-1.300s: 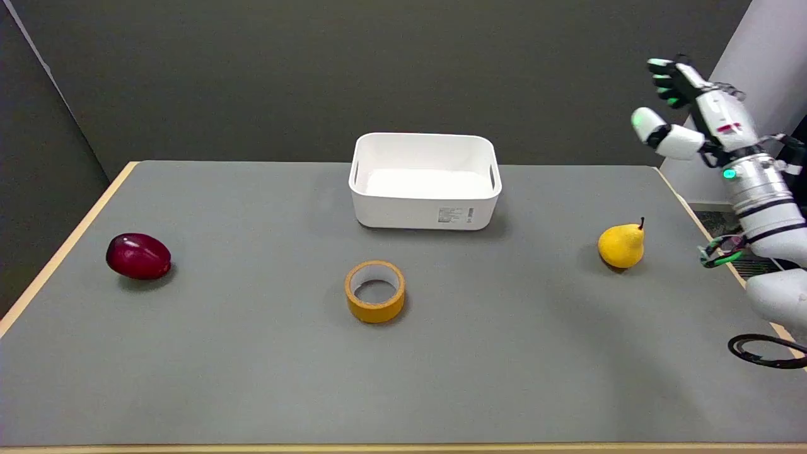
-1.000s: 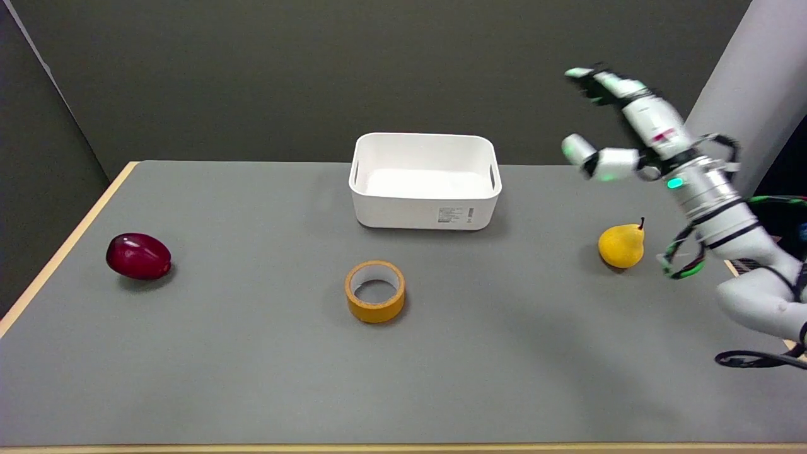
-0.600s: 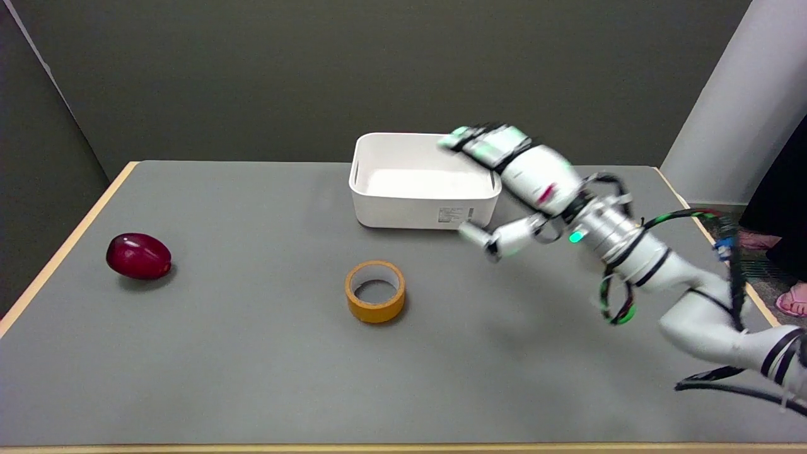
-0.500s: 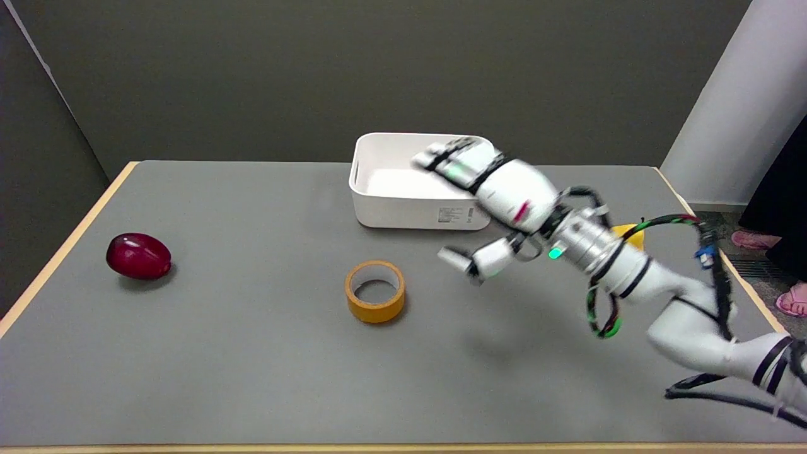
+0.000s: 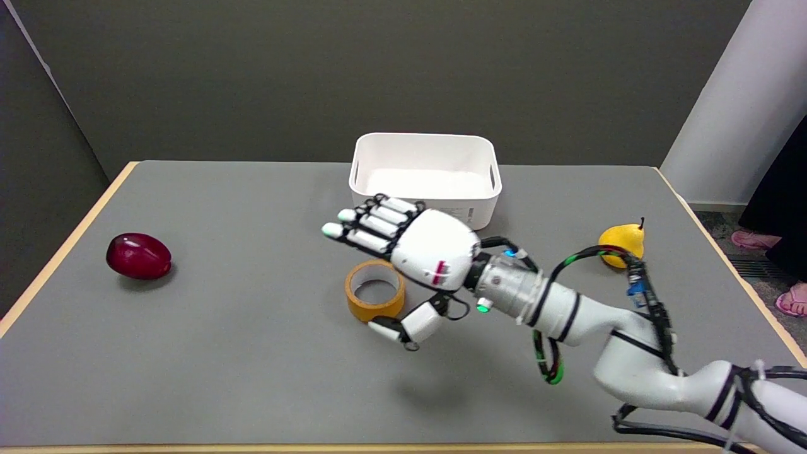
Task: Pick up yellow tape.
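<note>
The yellow tape [image 5: 372, 298] is a flat roll lying on the grey table [image 5: 252, 353] near its middle. My right hand [image 5: 413, 255] hovers over the roll's right and far side, back of the hand up, holding nothing. Its fingers [image 5: 369, 226] stretch out flat past the roll's far edge. The thumb [image 5: 403, 328] hangs lower, just in front of the roll's near right side. Part of the roll's right rim is hidden under the hand.
A white bin [image 5: 425, 176] stands behind the hand at the table's far middle. A dark red plum-like fruit [image 5: 138, 256] lies at the left, a yellow pear [image 5: 621, 243] at the right. A person's foot [image 5: 791, 302] shows at the right edge.
My right arm has swung down from high at the right, past the pear, to above the tape. The tape, fruit and bin have stayed put.
</note>
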Action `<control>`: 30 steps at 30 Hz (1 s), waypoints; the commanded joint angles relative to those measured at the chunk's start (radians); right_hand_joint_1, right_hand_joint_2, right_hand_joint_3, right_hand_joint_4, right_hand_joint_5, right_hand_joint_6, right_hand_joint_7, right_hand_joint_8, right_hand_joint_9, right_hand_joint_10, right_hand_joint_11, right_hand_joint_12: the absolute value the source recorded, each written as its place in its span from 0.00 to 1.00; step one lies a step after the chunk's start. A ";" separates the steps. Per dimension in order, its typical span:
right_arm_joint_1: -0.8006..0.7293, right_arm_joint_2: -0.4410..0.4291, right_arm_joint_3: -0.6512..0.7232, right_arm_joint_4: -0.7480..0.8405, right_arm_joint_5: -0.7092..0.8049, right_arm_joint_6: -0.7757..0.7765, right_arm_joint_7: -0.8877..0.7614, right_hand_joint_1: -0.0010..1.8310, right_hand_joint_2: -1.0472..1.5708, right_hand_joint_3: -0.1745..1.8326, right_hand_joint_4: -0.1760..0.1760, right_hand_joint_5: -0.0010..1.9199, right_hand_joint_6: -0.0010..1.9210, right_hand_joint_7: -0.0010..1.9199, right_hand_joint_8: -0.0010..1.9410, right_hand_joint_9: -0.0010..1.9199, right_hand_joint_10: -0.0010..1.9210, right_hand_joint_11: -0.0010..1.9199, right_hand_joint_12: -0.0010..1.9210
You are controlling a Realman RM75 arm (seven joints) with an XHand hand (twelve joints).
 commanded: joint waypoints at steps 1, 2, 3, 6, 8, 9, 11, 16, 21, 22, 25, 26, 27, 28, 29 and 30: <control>0.258 -0.203 -0.232 -0.189 0.064 -0.182 -0.051 0.23 0.59 0.56 0.78 0.01 0.14 0.07 0.13 0.07 0.27 0.04 0.59; 0.280 -0.205 -0.240 -0.212 0.094 -0.176 -0.053 0.23 0.59 0.56 0.78 0.01 0.14 0.07 0.13 0.07 0.27 0.04 0.59; 0.300 -0.207 -0.247 -0.225 0.113 -0.179 -0.053 0.23 0.59 0.57 0.78 0.02 0.14 0.08 0.14 0.07 0.27 0.04 0.59; 0.329 -0.208 -0.256 -0.236 0.122 -0.190 -0.056 0.21 0.60 0.57 0.80 0.04 0.15 0.10 0.15 0.09 0.29 0.05 0.59; 0.333 -0.208 -0.252 -0.240 0.122 -0.204 -0.055 0.20 0.60 0.57 0.83 0.07 0.19 0.14 0.17 0.11 0.31 0.06 0.61; 0.338 -0.208 -0.251 -0.247 0.123 -0.214 -0.049 0.18 0.61 0.57 0.84 0.09 0.21 0.16 0.19 0.13 0.32 0.08 0.61; 0.349 -0.208 -0.256 -0.270 0.144 -0.233 -0.047 0.17 0.61 0.57 0.85 0.10 0.23 0.17 0.20 0.14 0.33 0.08 0.62; 0.346 -0.203 -0.256 -0.301 0.188 -0.261 -0.056 0.16 0.61 0.57 0.86 0.11 0.25 0.18 0.21 0.16 0.35 0.10 0.63; 0.305 -0.164 -0.248 -0.260 0.206 -0.297 -0.056 0.16 0.61 0.57 0.87 0.11 0.25 0.18 0.22 0.16 0.35 0.10 0.64; 0.293 -0.157 -0.245 -0.249 0.215 -0.300 -0.056 0.16 0.61 0.57 0.87 0.11 0.25 0.18 0.22 0.16 0.35 0.10 0.64; 0.274 -0.149 -0.242 -0.239 0.228 -0.300 -0.056 0.15 0.61 0.57 0.88 0.11 0.25 0.18 0.22 0.16 0.35 0.10 0.65; 0.267 -0.148 -0.239 -0.239 0.228 -0.300 -0.056 0.15 0.61 0.57 0.88 0.11 0.25 0.18 0.22 0.16 0.35 0.10 0.65; 0.262 -0.148 -0.236 -0.238 0.228 -0.300 -0.056 0.15 0.61 0.57 0.88 0.11 0.25 0.18 0.21 0.16 0.35 0.10 0.65; 0.253 -0.148 -0.229 -0.237 0.227 -0.300 -0.056 0.14 0.61 0.56 0.89 0.11 0.24 0.18 0.21 0.16 0.35 0.10 0.65; 0.248 -0.148 -0.224 -0.237 0.226 -0.299 -0.056 0.14 0.61 0.56 0.89 0.11 0.24 0.18 0.20 0.16 0.35 0.10 0.65; 0.236 -0.143 -0.214 -0.235 0.226 -0.296 -0.056 0.14 0.61 0.56 0.89 0.11 0.24 0.18 0.20 0.16 0.35 0.10 0.65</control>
